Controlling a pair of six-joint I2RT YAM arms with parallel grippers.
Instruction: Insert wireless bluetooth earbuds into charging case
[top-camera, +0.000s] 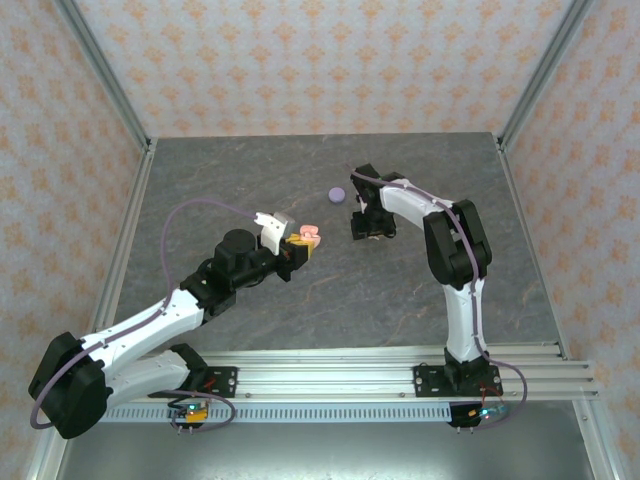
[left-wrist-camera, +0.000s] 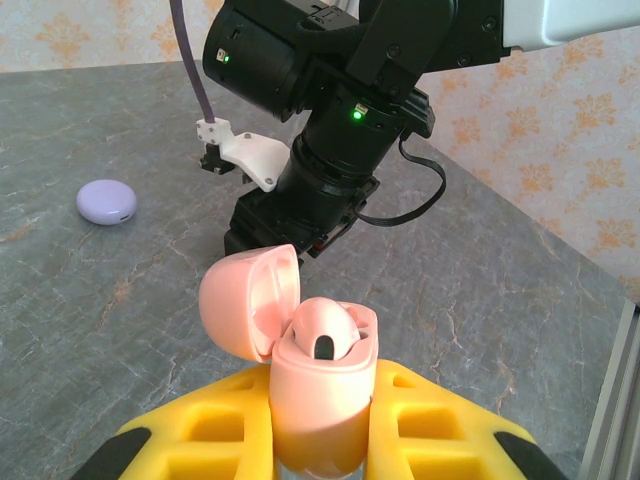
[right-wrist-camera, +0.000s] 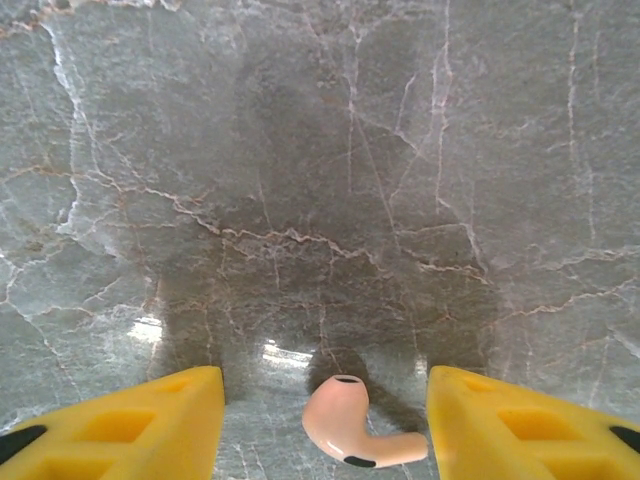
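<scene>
Two pink pieces matter here: a pink charging case (left-wrist-camera: 318, 400) and a loose pink earbud (right-wrist-camera: 350, 428). The left fingers (left-wrist-camera: 180, 440), yellow, are closed on the lower body of the case and hold it upright above the middle of the bench (top-camera: 250, 330), a little toward its left edge. Its lid (left-wrist-camera: 245, 300) is swung open to one side, and one earbud already sits in a socket of the case, its rounded top showing. The right fingers (right-wrist-camera: 150, 420) hang low over the bench just right of the middle, standing wide apart. The loose earbud lies on the grey stone surface between them, touching neither finger. A closed pale purple case (top-camera: 337, 195) rests on the bench toward the far edge, near the right arm (top-camera: 455, 245) and well apart from the pink case.
</scene>
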